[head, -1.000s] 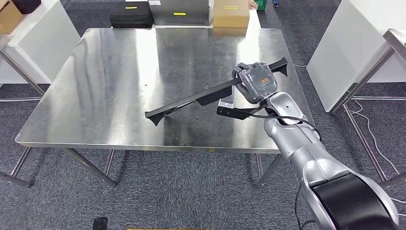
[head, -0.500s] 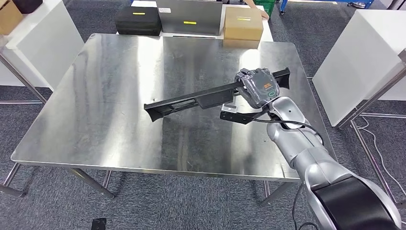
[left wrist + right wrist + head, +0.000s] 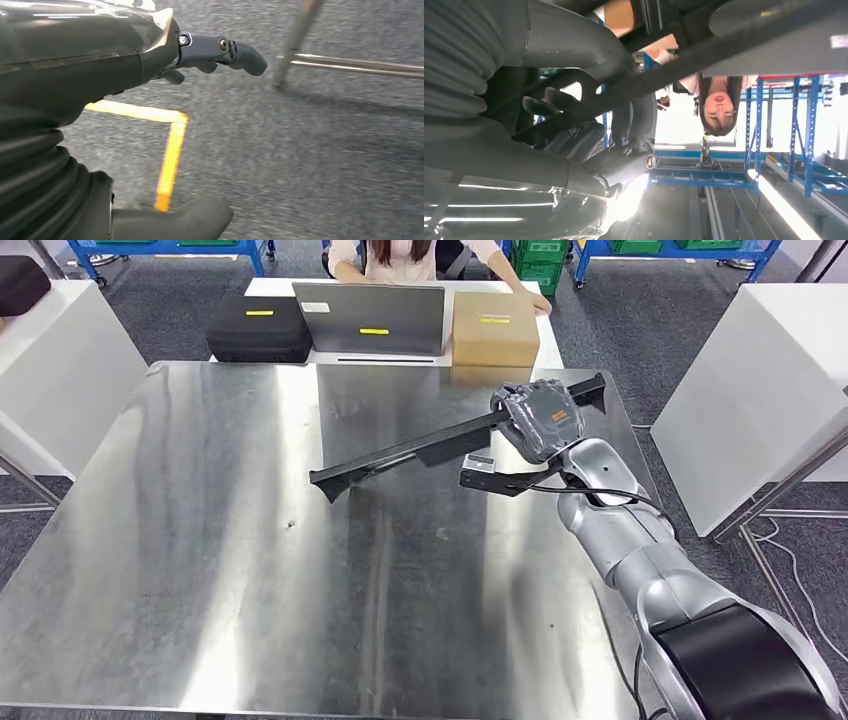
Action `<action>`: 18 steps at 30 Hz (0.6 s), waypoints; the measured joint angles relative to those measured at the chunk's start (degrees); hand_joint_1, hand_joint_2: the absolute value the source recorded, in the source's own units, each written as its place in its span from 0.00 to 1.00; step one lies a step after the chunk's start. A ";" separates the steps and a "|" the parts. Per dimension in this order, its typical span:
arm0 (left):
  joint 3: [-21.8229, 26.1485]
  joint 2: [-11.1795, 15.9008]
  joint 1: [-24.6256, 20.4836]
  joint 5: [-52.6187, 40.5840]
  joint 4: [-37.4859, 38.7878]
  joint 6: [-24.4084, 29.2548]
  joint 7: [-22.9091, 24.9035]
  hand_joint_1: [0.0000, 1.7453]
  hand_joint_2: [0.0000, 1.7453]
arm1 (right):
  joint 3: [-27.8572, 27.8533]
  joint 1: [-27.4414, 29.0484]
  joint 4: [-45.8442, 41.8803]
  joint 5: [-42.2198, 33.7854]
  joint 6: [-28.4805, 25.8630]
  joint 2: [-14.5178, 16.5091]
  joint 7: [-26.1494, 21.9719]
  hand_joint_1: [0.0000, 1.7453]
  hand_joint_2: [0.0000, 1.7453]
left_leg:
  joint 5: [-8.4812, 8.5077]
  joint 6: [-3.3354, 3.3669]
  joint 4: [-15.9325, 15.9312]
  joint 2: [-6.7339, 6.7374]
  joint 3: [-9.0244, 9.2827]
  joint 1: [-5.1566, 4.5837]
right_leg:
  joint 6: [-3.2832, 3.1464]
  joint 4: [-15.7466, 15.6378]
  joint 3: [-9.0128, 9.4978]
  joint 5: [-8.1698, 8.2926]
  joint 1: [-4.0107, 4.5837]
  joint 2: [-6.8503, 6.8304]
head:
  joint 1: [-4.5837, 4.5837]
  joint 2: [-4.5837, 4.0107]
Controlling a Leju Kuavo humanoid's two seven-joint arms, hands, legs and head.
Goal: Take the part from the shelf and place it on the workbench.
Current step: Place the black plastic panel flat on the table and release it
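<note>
A large, shiny stainless-steel workbench (image 3: 230, 570) fills the lower and middle frame. Beyond its top edge, a white table (image 3: 265, 287) carries a black case (image 3: 258, 328), grey laptop (image 3: 368, 318) and cardboard box (image 3: 495, 328).

Part (image 3: 420, 448): long, narrow, black bar, flared at both ends, with a thicker block midway. Gripped near one end by right hand (image 3: 541, 420). Held above steel table (image 3: 200, 540), tilted, free end lower and pointing toward table's middle. Contact with table not determinable.
</note>
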 joint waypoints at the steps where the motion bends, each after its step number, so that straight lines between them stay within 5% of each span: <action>1: 0.00 0.02 0.08 0.00 0.01 0.00 0.00 0.00 1.00 | 0.02 0.02 0.03 -0.02 0.02 0.08 -0.03 1.00 1.00 | 2.70 -0.74 -3.06 0.39 -0.40 0.50 | 0.55 -0.02 1.26 -1.23 -0.26 0.04 | -0.02 0.00; 3: 0.00 -0.19 0.10 0.00 0.21 -0.03 0.02 0.00 1.00 | 0.02 -0.19 0.04 -0.54 0.50 0.37 -0.47 1.00 1.00 | 11.90 -1.78 -8.33 2.11 -0.11 1.15 | 1.69 -0.05 3.64 -3.55 -0.18 0.13 | -0.55 0.00; 4: 0.01 -0.27 0.00 0.00 0.30 -0.06 0.06 0.00 1.00 | -0.02 -0.48 0.03 -1.15 1.23 0.51 -0.97 1.00 1.00 | 15.25 -1.56 -9.60 2.76 0.47 1.21 | 2.26 -0.59 4.65 -4.51 0.19 0.11 | -0.44 -0.01; 5: 0.01 -0.34 -0.15 -0.01 0.37 -0.10 0.10 0.00 1.00 | -0.10 -0.86 0.01 -2.00 2.23 0.62 -1.58 1.00 1.00 | 16.57 -0.91 -10.10 3.07 0.92 1.12 | 2.83 -0.87 5.82 -4.90 0.40 0.05 | -0.26 -0.01; 8: 0.01 -0.36 -0.38 -0.21 0.29 -0.15 0.13 0.00 1.00 | -0.63 -1.67 -0.04 -5.45 5.42 1.22 -2.70 1.00 1.00 | 15.45 1.39 -10.54 2.02 2.97 0.65 | 4.40 1.88 5.43 -3.28 0.23 -0.35 | 0.61 0.00; 10: 0.00 -0.34 -0.01 -0.46 0.26 -0.14 0.02 0.00 1.00 | -1.06 -1.55 0.10 -6.56 5.97 1.78 -1.97 1.00 1.00 | 14.35 2.42 -10.86 1.50 4.63 0.18 | 4.67 9.38 -0.17 -1.84 0.03 -0.57 | 0.70 0.00; 11: -0.01 -0.33 0.38 -0.56 0.27 -0.14 0.01 0.00 1.00 | -1.19 -1.46 0.25 -6.62 5.95 1.98 -1.49 1.00 1.00 | 13.59 2.84 -11.09 1.21 5.50 -0.06 | 4.34 13.44 -3.82 -2.23 0.06 -0.63 | 0.73 0.00; 13: -0.02 -0.34 1.50 -0.70 0.28 -0.04 0.02 0.00 1.00 | -1.30 -1.32 0.67 -6.57 5.97 1.98 -0.90 1.00 1.00 | 12.12 3.35 -11.60 0.35 7.43 -0.56 | 2.82 17.19 -10.26 -6.18 0.42 -0.62 | 0.84 0.00; 15: 0.13 -0.39 2.11 -0.18 0.27 0.78 0.45 0.00 1.00 | -1.28 -1.30 1.02 -6.44 6.20 2.19 -1.51 1.00 1.00 | 10.87 3.56 -11.88 -0.46 9.30 -1.24 | 1.51 14.87 -14.90 -9.51 1.13 -0.46 | 1.09 0.00; 16: 0.39 -0.37 2.20 0.41 0.27 1.25 0.92 0.00 1.00 | -1.18 -1.17 1.10 -6.30 6.28 2.46 -2.14 1.00 1.00 | 10.34 3.62 -11.93 -0.52 9.96 -1.63 | 1.45 11.65 -16.43 -8.30 1.57 -0.37 | 1.23 0.00; 18: 0.96 -0.28 2.38 1.53 0.38 1.62 1.84 0.00 1.00 | -0.77 -0.22 1.18 -5.99 6.05 3.20 -3.04 1.00 1.00 | 9.15 3.80 -12.06 -0.19 10.72 -2.24 | 2.42 3.69 -17.77 1.12 2.28 -0.42 | 0.98 0.01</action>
